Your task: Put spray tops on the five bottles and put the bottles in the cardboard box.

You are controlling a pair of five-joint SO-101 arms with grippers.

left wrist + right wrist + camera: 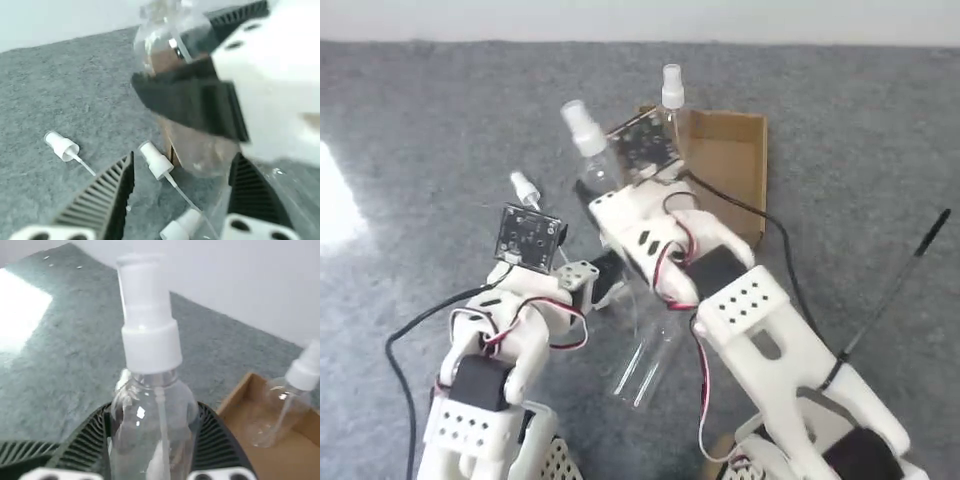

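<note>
Being gripped around its clear body by the right arm's fingers (85, 442), a capped bottle (150, 410) is being held roughly upright just left of the cardboard box (735, 165), where a second capped bottle (672, 92) is already standing. The left arm's fingers (107, 195) are being held spread and empty, nearer and to the left. Loose spray tops (156, 160) and further clear bottles (655, 330) are lying on the worktop (420, 130). The thin, light, slick plastic is being judged likely to squash or slip, so a moderate hold on the body below the neck is being favoured.
</note>
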